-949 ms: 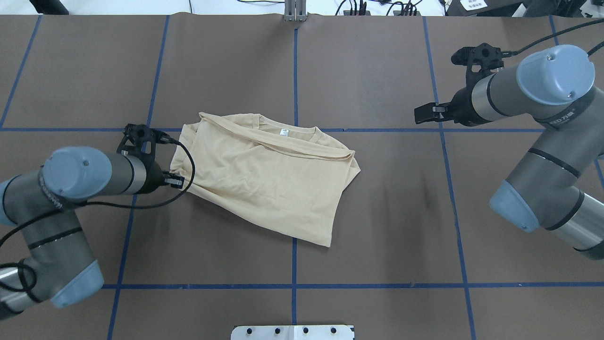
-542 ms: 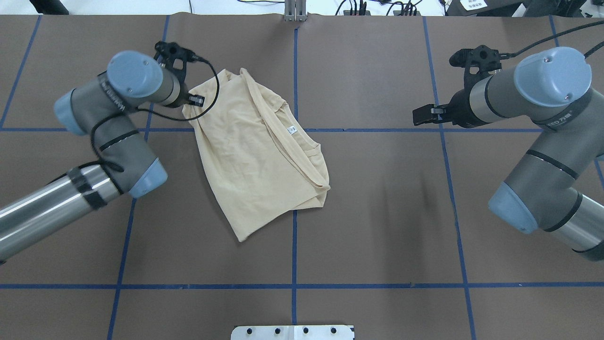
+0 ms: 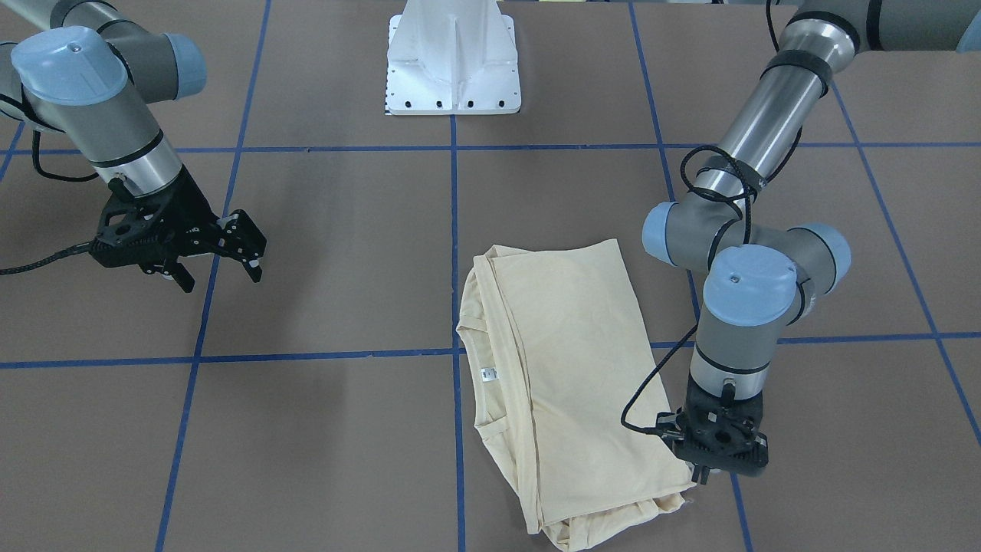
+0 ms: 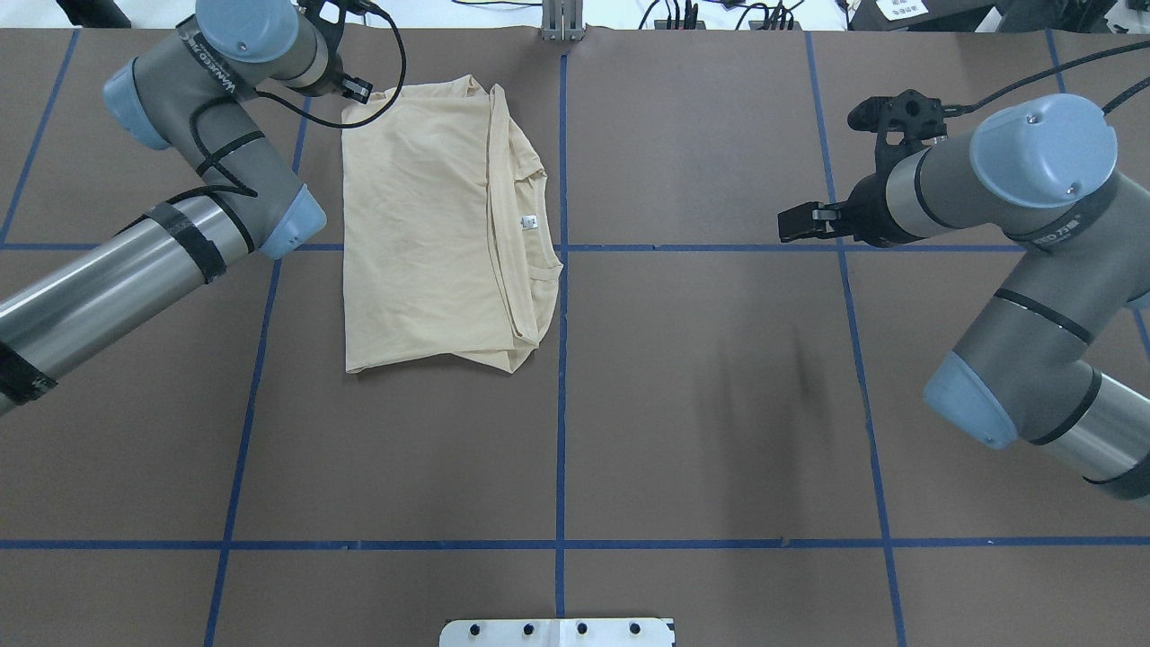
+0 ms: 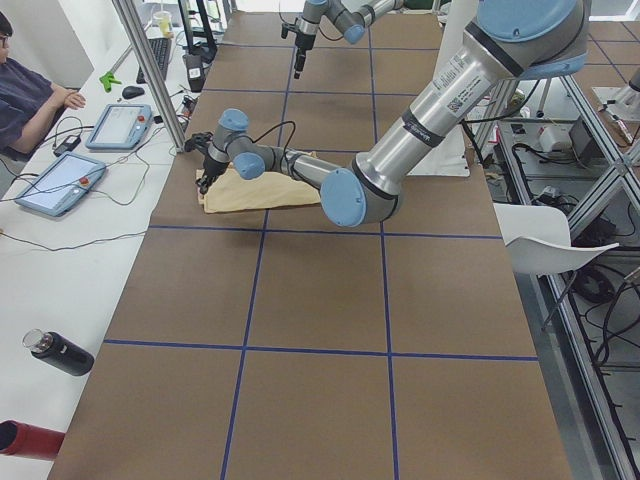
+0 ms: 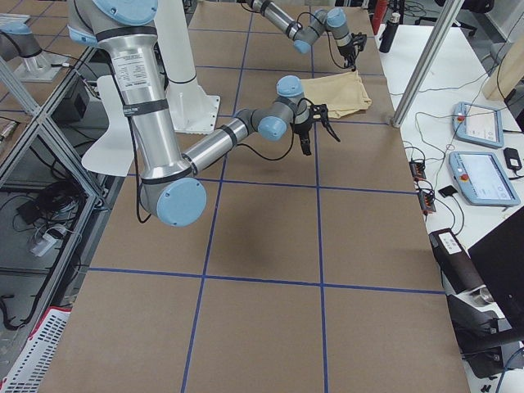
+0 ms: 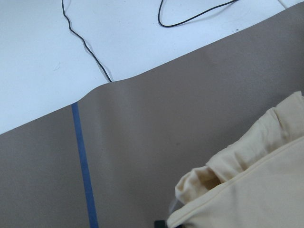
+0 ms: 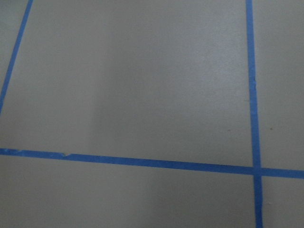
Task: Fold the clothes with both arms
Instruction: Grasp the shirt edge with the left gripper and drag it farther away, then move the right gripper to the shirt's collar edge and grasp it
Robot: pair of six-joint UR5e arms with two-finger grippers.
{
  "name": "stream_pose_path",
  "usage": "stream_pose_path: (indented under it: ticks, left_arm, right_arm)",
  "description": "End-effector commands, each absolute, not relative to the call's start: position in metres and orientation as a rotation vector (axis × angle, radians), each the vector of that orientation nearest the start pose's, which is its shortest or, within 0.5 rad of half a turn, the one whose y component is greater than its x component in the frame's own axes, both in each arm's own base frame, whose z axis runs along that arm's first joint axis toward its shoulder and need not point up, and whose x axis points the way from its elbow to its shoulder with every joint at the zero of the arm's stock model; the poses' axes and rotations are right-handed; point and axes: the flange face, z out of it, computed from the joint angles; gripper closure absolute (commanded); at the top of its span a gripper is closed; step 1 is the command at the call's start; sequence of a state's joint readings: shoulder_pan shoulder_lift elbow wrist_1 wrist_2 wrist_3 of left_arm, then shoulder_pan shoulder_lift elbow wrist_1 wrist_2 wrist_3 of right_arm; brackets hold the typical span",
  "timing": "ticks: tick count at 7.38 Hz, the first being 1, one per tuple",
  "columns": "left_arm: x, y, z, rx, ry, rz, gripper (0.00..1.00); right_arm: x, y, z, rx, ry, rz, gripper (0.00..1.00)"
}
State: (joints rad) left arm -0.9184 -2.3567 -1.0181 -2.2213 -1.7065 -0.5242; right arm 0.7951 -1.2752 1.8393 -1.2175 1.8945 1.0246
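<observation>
My left gripper (image 3: 709, 466) is clenched on a corner of the folded T-shirt (image 4: 422, 234). The rest of the cloth lies flat on the table (image 4: 719, 404), stretching away from these jaws. My right gripper (image 3: 219, 274) hangs released, with the shirt well apart from it. I judge I am straightening the shirt between folds. The next move calls for both grippers to take one edge together.

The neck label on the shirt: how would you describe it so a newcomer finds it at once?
On the brown table with the blue tape grid, find the folded cream T-shirt lying just left of the centre line in the overhead view. The neck label sits inside its collar, near the shirt's right edge: a small white tag, the only white mark on the plain cream cloth.
</observation>
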Motion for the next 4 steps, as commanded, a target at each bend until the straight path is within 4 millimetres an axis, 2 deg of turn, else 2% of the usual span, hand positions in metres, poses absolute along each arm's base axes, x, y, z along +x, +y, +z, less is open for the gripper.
stream_pose_path:
  ticks: [1,2,3,4]
  left_arm:
    - [0.387,-0.695,0.378,0.693,0.699,0.234,0.0]
    - [0.378,-0.68,0.382,0.698,0.713,0.227,0.0]
    - [0.372,-0.671,0.384,0.706,0.72,0.228,0.0]
    - [0.372,-0.668,0.383,0.709,0.723,0.228,0.0]
  right_arm:
    - [-0.436,-0.503,0.278,0.326,-0.93,0.212,0.0]
    - [-0.502,-0.519,0.238,0.3,-0.939,0.324,0.02]
    - [-0.555,-0.525,0.21,0.309,-0.926,0.422,0.05]
    - [-0.587,-0.525,0.188,0.317,-0.916,0.459,0.13]
